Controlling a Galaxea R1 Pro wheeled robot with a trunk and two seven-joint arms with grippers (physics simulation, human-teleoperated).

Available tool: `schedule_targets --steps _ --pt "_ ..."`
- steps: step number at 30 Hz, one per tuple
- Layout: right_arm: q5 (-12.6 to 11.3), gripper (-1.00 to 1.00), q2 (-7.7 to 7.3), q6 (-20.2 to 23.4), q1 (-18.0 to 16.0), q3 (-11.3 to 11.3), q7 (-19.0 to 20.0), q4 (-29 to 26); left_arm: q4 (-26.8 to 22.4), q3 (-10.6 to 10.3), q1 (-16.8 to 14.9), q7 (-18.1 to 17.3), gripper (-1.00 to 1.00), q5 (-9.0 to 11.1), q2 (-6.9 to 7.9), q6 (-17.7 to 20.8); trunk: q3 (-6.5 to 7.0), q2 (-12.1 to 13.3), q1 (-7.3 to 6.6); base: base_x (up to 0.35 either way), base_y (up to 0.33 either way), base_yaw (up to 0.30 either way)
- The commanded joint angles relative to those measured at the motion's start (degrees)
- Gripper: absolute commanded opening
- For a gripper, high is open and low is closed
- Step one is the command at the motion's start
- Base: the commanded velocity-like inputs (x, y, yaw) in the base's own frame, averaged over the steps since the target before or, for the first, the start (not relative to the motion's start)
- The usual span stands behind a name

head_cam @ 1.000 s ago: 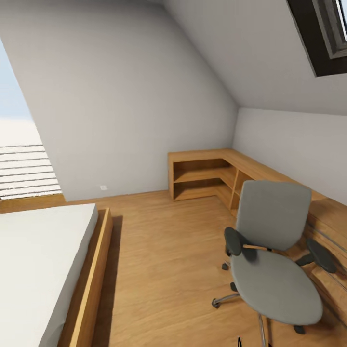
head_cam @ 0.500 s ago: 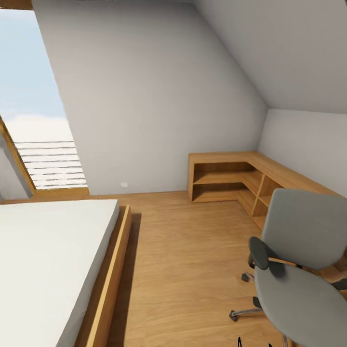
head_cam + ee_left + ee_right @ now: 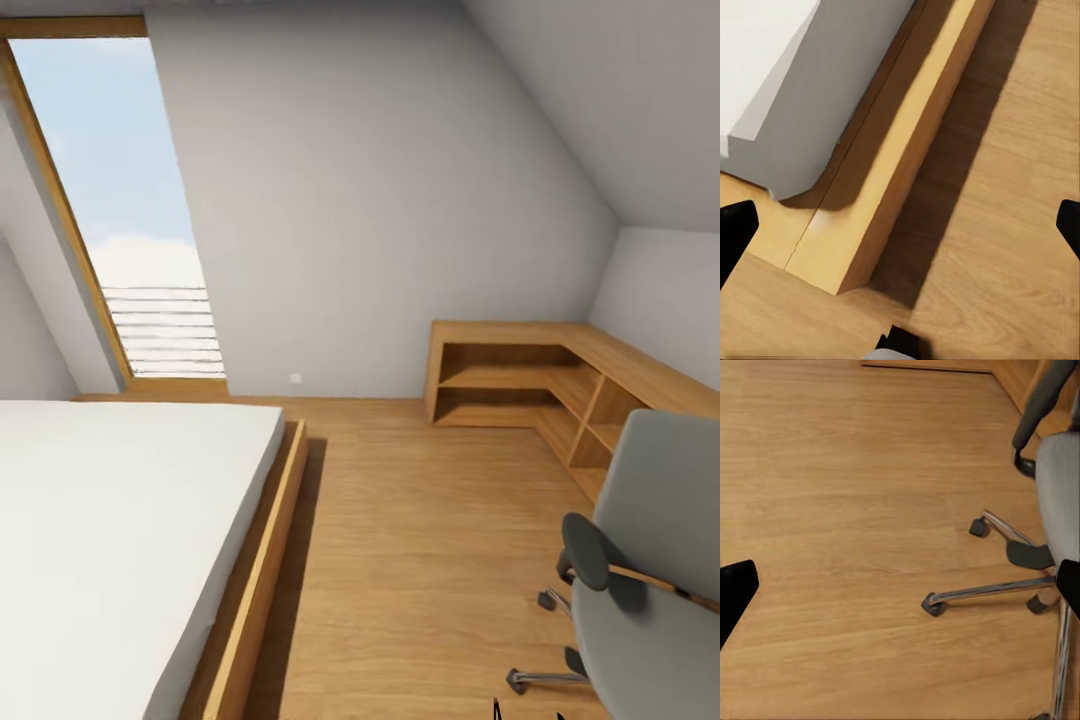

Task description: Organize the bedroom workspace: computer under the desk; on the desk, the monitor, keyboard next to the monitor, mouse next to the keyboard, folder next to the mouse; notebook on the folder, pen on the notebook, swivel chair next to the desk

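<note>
The grey padded swivel chair with black armrests [image 3: 655, 560] stands at the right of the head view, cut off by the picture's edge, so part of its seat and back is hidden. Its shiny metal legs [image 3: 994, 585] rest on the light wood floor [image 3: 420, 560]. A low bed with a white mattress and wood frame [image 3: 120, 540] is at the left, well apart from the chair. The left gripper [image 3: 900, 225] and right gripper [image 3: 900, 589] are both spread wide and hold nothing.
</note>
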Motion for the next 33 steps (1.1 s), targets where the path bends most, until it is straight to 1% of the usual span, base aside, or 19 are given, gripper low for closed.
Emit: schedule_targets --steps 1,7,22,27,33 --pt "-0.1 1.0 -0.04 0.0 0.0 0.5 -0.5 -0.1 0.0 -0.2 0.0 0.4 1.0 0.0 0.0 -0.1 -0.07 0.0 0.01 0.115 -0.183 0.179" --pt "0.0 1.0 -0.11 0.0 0.0 0.6 -0.2 -0.1 0.0 -0.2 0.0 0.4 1.0 0.0 -0.02 0.0 -0.07 0.0 0.01 0.186 -0.225 0.075" --pt "0.0 1.0 -0.3 0.0 0.0 0.5 -0.2 0.0 0.1 -0.2 0.0 0.4 1.0 0.0 -0.02 0.0 -0.07 0.0 0.01 0.231 -0.247 0.007" --pt "0.0 1.0 -0.25 0.0 0.0 0.5 -0.2 0.0 0.0 -0.2 0.0 0.4 1.0 0.0 -0.02 -0.1 -0.07 0.0 0.01 0.118 -0.123 0.0" --pt "0.0 1.0 -0.11 0.0 0.0 0.6 -0.2 0.0 0.0 -0.2 0.0 0.4 1.0 0.0 0.0 -0.2 -0.07 0.0 0.01 0.033 -0.029 0.0"
